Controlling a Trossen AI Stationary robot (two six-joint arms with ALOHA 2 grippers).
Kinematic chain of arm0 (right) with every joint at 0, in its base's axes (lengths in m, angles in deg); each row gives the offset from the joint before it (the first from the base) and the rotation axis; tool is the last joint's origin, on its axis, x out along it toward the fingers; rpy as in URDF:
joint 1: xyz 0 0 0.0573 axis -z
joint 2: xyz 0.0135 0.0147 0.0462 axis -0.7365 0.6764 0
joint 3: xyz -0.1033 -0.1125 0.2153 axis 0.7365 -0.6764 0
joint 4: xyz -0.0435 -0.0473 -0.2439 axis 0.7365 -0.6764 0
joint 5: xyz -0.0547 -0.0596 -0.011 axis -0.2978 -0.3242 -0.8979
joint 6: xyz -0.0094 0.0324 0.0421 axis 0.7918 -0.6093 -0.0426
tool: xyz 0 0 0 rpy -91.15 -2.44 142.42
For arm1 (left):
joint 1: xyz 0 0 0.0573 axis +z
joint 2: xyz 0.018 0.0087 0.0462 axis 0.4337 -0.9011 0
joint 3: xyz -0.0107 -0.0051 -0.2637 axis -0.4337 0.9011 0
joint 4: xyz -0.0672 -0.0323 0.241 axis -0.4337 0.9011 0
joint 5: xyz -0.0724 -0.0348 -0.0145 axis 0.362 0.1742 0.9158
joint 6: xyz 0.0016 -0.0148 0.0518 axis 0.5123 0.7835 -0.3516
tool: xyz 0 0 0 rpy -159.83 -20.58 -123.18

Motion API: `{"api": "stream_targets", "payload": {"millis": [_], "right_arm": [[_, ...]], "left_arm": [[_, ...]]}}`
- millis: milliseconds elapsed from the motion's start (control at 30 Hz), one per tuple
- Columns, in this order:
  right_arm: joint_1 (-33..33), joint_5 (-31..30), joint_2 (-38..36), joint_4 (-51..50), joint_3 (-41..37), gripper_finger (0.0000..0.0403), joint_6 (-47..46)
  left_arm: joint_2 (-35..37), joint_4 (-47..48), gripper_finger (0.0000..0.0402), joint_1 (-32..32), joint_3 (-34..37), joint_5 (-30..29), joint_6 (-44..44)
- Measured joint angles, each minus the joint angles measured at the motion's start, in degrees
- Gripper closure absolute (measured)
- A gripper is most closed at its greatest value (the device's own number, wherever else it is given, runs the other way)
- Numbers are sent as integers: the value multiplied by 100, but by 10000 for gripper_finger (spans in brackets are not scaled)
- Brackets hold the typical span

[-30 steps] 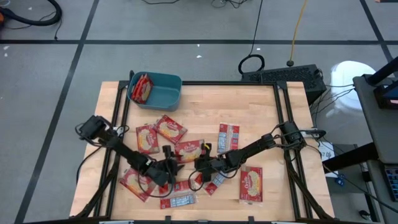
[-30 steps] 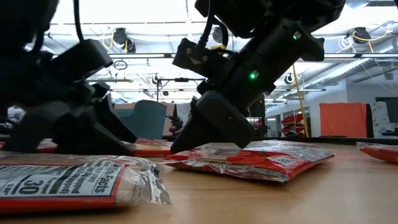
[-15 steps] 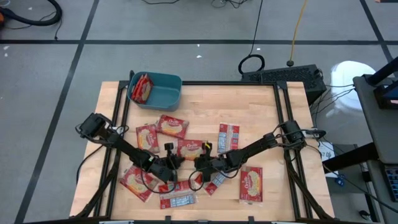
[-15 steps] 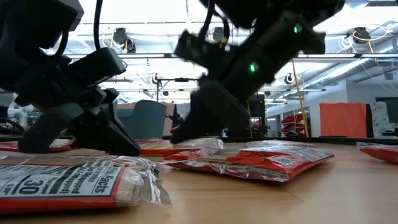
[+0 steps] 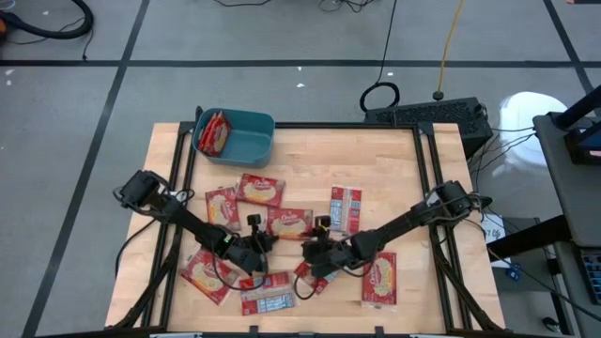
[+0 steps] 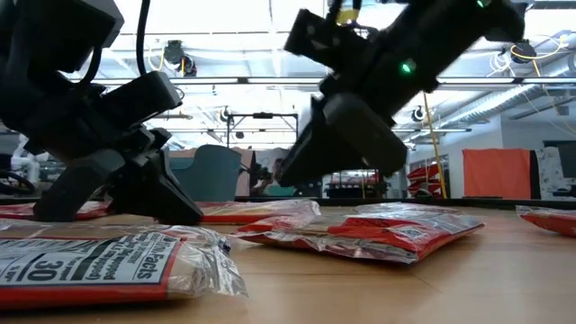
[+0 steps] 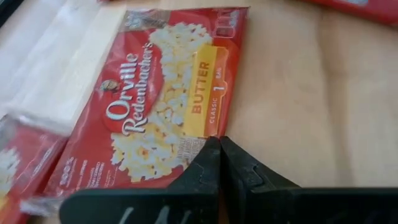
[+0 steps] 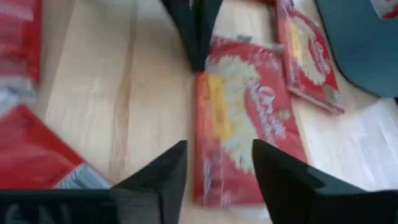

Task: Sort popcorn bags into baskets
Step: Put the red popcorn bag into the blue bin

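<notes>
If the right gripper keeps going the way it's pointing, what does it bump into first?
Probably the popcorn bag lying picture-side up straight ahead of the open right gripper. The left gripper, shut, sits just past the bag's far end. Depth is hard to judge, so this is a guess.

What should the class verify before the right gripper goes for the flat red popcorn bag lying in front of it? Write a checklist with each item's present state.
1. Right gripper open: ok, fingers apart.
2. Flat red popcorn bag lined up ahead of its fingers: ok.
3. Left gripper away from that bag: not ok, its shut tips sit at the bag's edge.
4. Left tips pinching the wrapper: cannot tell.
5. Room in the small teal plastic basket: ok, red packets fill only one side.
</notes>
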Motion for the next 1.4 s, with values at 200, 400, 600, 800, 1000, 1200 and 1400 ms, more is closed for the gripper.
{"api": "stream_targets", "payload": {"millis": [200, 400, 600, 800, 1000, 1200, 1400], "right_arm": [[-251, -451, 23, 55, -54, 187, 377], [-67, -444, 164, 142, -51, 180, 285], [257, -265, 424, 600, -56, 190, 759], [533, 109, 516, 875, -45, 210, 1042], [762, 335, 519, 779, -45, 281, 937], [855, 556, 526, 754, -47, 393, 802], [804, 619, 378, 722, -58, 400, 607]], "left_arm": [[370, 253, 400, 51, 11, -51, 13], [432, 326, 400, 96, 4, -27, 48], [438, 277, 401, 107, 4, -6, 85], [441, 273, 401, 107, -4, -8, 127], [450, 249, 401, 111, -4, -10, 109], [450, 251, 401, 111, -7, -27, 105], [450, 222, 387, 18, -78, 56, 103]]}}
